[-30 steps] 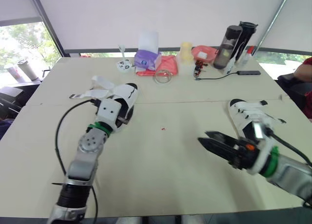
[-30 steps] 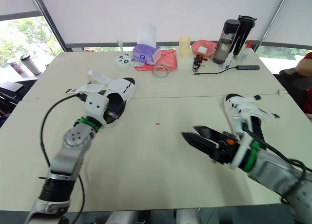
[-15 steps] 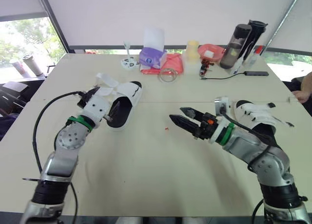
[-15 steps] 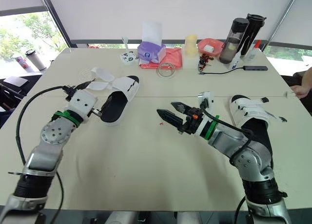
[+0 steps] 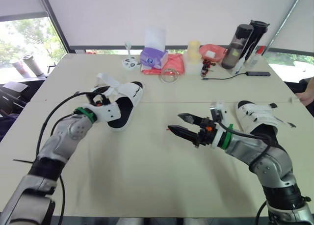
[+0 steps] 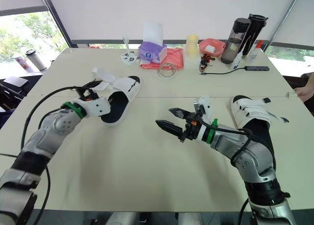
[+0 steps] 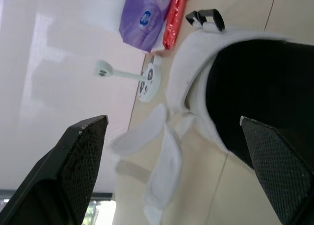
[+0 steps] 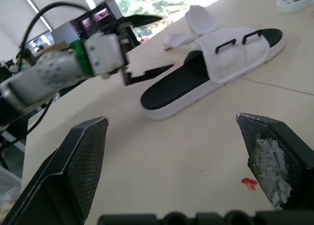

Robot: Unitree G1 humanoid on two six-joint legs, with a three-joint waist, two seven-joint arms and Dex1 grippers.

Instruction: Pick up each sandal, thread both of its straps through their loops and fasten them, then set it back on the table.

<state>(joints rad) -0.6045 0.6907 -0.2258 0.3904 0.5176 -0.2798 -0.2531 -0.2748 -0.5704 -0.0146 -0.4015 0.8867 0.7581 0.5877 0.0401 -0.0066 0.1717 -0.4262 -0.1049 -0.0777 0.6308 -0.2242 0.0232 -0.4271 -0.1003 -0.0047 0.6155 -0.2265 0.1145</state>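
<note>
The right gripper hangs over the middle of the table, fingers spread and holding nothing. The left gripper, also spread wide and empty, sits just beside one white sandal, whose straps lie loose. The other sandal lies by the right arm.
</note>
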